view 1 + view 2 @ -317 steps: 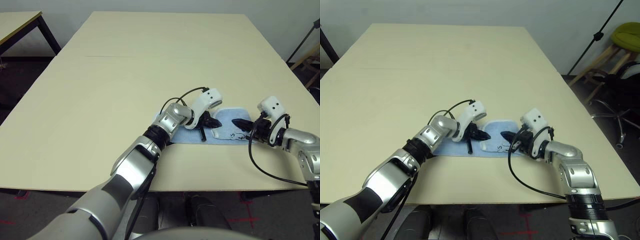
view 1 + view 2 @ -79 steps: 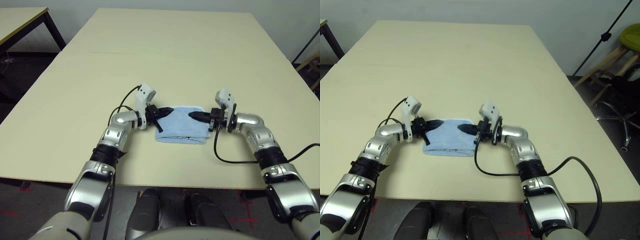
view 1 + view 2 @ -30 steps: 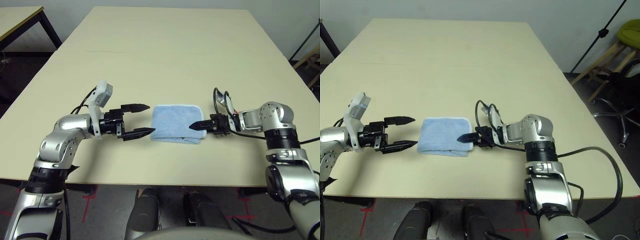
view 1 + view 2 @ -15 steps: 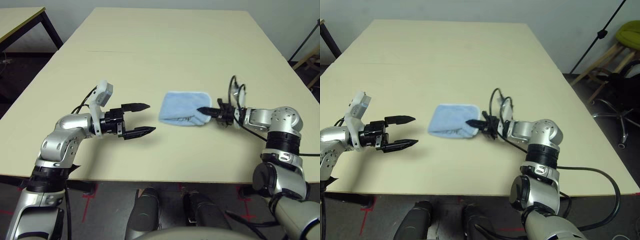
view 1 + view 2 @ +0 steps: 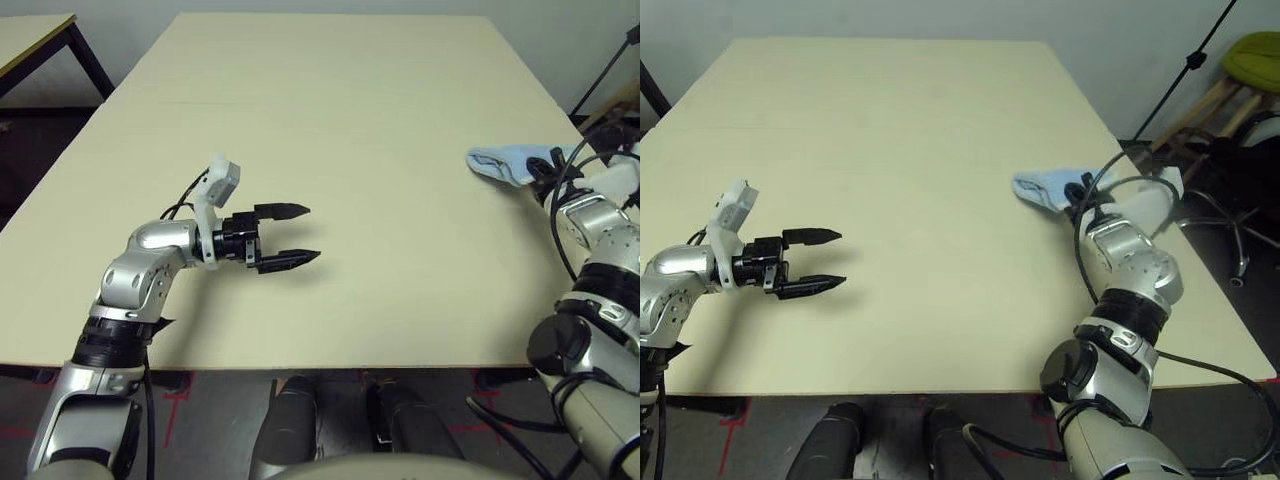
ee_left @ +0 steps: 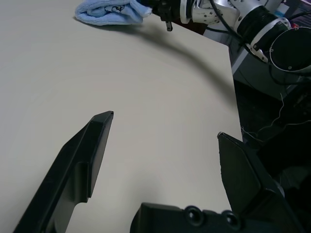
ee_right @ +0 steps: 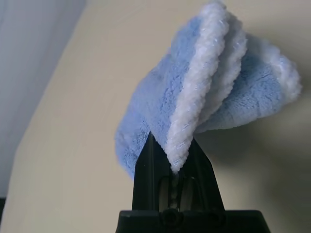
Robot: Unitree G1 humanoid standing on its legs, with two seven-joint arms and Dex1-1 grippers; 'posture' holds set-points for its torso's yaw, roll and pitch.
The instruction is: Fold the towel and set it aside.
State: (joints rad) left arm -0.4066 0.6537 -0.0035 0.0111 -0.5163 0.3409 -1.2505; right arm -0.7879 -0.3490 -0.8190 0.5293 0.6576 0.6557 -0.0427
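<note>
Since one second ago, the towel (image 5: 505,161) has been carried from the middle of the desk (image 5: 330,120) out to the robot's right, near the desk's right-hand edge, by the right tool (image 7: 171,160), which has been swung outward with it. The left tool (image 5: 300,234) has been kept almost where it was, low over the desk near its front left, its two black fingers (image 6: 90,145) spread wide and nothing between them. The right tool is seen pressed together on the towel's white-stitched edge, the folded layers being pinched just beyond the fingertips. The towel is noted as bunched and folded, hanging leftward from the grip; in the left wrist view its lower side appears close to the desk surface, though contact cannot be confirmed. The towel's long axis is judged to run roughly outward from the right tool, toward the robot's left. The towel lies well apart from the left tool, across less than half of the desk's width, so the right arm alone is placed to finish the job. It is judged that folding is done and that only lowering and release at this side position are left.
</note>
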